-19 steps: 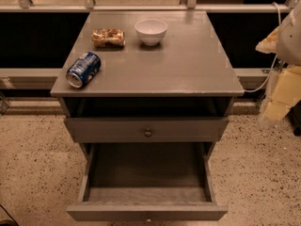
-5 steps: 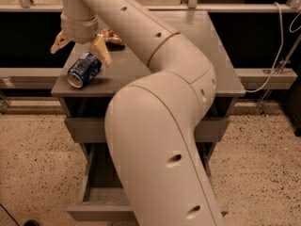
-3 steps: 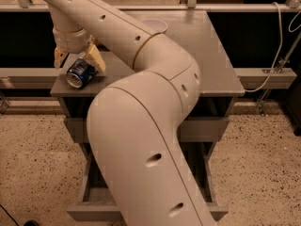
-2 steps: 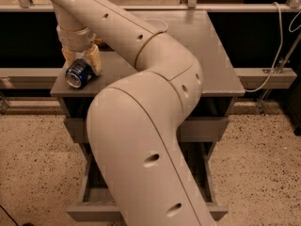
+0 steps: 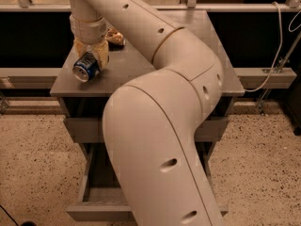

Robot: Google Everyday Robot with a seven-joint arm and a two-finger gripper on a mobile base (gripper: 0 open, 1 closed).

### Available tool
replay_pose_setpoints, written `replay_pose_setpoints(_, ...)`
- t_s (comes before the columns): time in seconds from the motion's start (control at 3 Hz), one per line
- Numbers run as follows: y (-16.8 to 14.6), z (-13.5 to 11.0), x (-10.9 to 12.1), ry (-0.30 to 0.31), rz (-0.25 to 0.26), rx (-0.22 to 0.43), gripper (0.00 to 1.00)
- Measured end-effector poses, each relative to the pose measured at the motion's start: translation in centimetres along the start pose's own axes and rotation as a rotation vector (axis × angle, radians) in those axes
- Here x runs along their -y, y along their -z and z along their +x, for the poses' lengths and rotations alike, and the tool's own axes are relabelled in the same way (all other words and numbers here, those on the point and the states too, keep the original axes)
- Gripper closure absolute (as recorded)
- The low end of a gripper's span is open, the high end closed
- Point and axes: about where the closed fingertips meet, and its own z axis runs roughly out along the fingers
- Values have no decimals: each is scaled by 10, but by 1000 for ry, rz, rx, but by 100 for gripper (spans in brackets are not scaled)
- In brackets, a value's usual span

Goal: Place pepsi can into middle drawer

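The blue pepsi can (image 5: 85,68) lies on its side near the front left corner of the grey cabinet top (image 5: 136,74). My gripper (image 5: 90,54) comes down on it from above, with a tan finger (image 5: 103,55) on each side, pressed against the can. The can still rests on the top. The middle drawer (image 5: 89,210) is pulled open low down. My big arm (image 5: 155,140) hides most of its grey inside.
A tan and brown can lies just behind the gripper. The shut upper drawer front (image 5: 83,128) sits under the cabinet top. Speckled floor lies on both sides. A white cable (image 5: 277,46) hangs at the right by a dark shelf.
The gripper came down from above the can, and its fingers now straddle and close in on it. The can has barely moved.
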Motion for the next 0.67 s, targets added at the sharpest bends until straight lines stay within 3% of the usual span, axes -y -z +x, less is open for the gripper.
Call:
replay_pose_setpoints(0.33, 49, 0, -46, -156, 140, 5, 100)
replay_pose_setpoints(0.67, 105, -20, -114, -371, 295, -43, 100)
